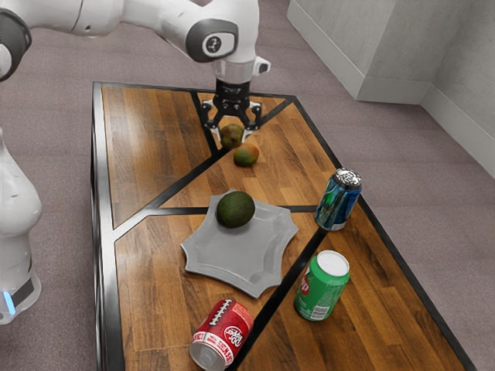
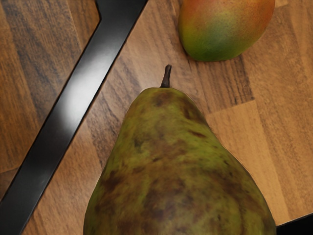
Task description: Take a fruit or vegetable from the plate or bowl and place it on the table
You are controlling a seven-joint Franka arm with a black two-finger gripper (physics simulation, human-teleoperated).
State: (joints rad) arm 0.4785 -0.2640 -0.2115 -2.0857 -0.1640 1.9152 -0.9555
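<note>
Pointing downward above the table [image 1: 139, 139], the gripper [image 1: 233, 137] is held at one pear [image 1: 230, 135]; whether its jaws are clenched on the pear or released cannot be told. The arm [image 1: 166, 17] is bent above it. One mango [image 1: 246, 155] is seen on the table near the pear. One plate [image 1: 236, 259] is counted, with one avocado [image 1: 235, 209] borne on it. Three cans are counted: one blue [image 1: 337, 202], one green [image 1: 320, 290], one red [image 1: 223, 332], all set around the plate.
</note>
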